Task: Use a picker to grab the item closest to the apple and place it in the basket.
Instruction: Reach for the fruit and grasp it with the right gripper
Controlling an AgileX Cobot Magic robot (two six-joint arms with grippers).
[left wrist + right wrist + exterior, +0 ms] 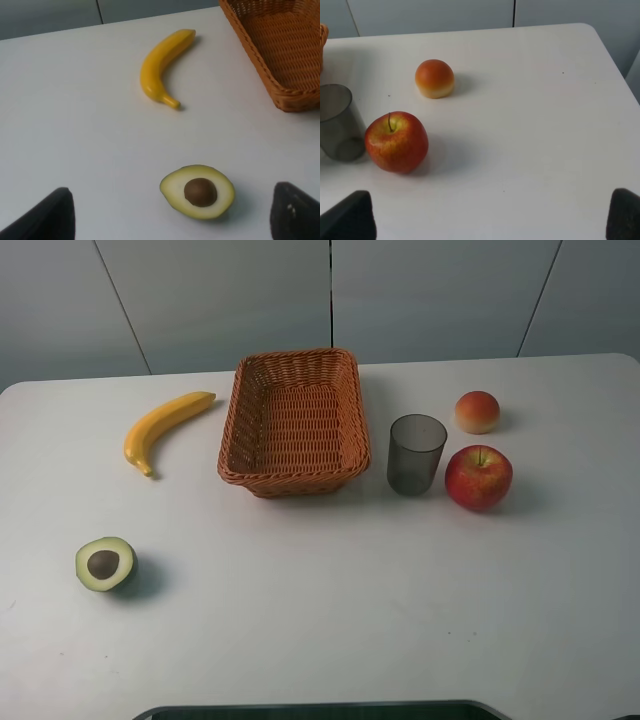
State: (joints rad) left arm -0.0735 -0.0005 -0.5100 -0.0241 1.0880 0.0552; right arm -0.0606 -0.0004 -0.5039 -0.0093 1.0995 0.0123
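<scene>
The smoky grey cup stands upright between the wicker basket and the red apple, a short gap from each. The right wrist view holds the apple and the cup at its edge. My right gripper is open, its black fingertips far apart, well short of the apple. My left gripper is open too, with the halved avocado lying on the table just ahead of its fingertips. Neither arm appears in the high view.
An orange-pink peach lies behind the apple. A banana rests left of the basket and a halved avocado lies at the front left. A dark edge runs along the table's front.
</scene>
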